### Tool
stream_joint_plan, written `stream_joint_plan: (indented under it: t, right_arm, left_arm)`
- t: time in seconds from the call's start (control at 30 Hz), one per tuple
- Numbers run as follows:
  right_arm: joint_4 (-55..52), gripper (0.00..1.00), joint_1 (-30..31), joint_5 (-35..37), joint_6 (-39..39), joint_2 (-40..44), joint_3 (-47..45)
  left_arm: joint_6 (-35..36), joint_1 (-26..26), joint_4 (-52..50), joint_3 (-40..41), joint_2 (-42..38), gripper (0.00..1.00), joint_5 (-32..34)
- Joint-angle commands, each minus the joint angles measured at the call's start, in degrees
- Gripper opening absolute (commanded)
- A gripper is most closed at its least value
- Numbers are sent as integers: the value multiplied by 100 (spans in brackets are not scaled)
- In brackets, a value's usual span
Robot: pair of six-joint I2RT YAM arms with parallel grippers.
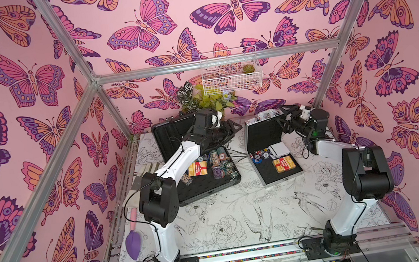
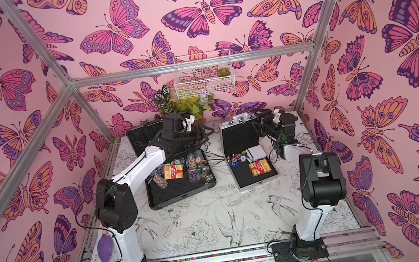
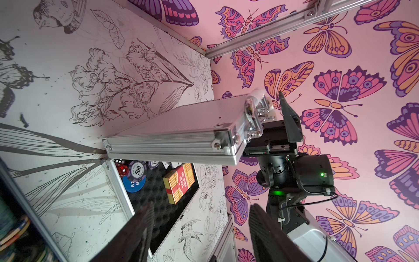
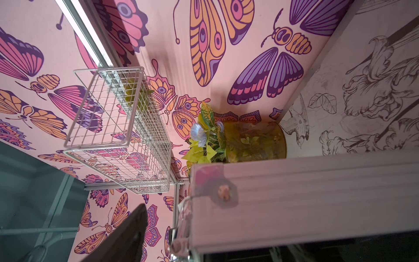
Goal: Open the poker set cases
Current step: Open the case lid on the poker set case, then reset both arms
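Okay, right claw [image 1: 284, 117] wide, astride lid of silver case [image 1: 260, 134]; backing off could snag it shut. Left claw [image 3: 200, 206] open, empty.

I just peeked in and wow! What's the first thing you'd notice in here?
The giant pink, orange and purple butterflies covering every wall grab you first. Then, on the flower-drawn table, two open cases: the big dark case on the left holding colourful poker chips, the small silver case on the right.
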State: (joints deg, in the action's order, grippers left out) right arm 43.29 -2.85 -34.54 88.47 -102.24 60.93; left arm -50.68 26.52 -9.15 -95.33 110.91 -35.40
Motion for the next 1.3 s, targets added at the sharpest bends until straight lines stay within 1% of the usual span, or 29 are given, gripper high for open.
stream_joint_plan:
  t: [0.0,0.17,0.3,0.37,0.57,0.8,1.0,1.07,1.27]
  right_arm:
    - [-534,83,55,-65,-272,328,145]
    - [-1556,84,48,40,-696,845,-27]
    - [-2048,85,48,175,-877,1323,-284]
    - [-2299,85,48,183,-982,1521,-350]
    - [-2539,86,48,255,-950,1984,-607]
    - [-2964,85,48,340,-1241,2553,-885]
    - [-3652,85,57,504,-1717,2937,-961]
    - [-3739,85,56,489,-1736,3010,-935]
    - [-4151,85,147,525,-1986,3277,-724]
  left_arm:
    - [633,-133,-443,151,-398,70,412]
    - [1101,-359,-653,356,-775,72,908]
    - [1467,-493,-676,638,-1206,73,1348]
    - [1567,-563,-676,792,-1405,74,1459]
    - [1734,-692,-689,1251,-2011,74,1643]
    - [1977,-710,-684,1809,-2681,75,1987]
    - [2374,-710,-560,2337,-2963,76,2580]
    - [2350,-710,-417,2536,-2963,76,2808]
    - [2118,-710,-88,2849,-2983,75,2536]
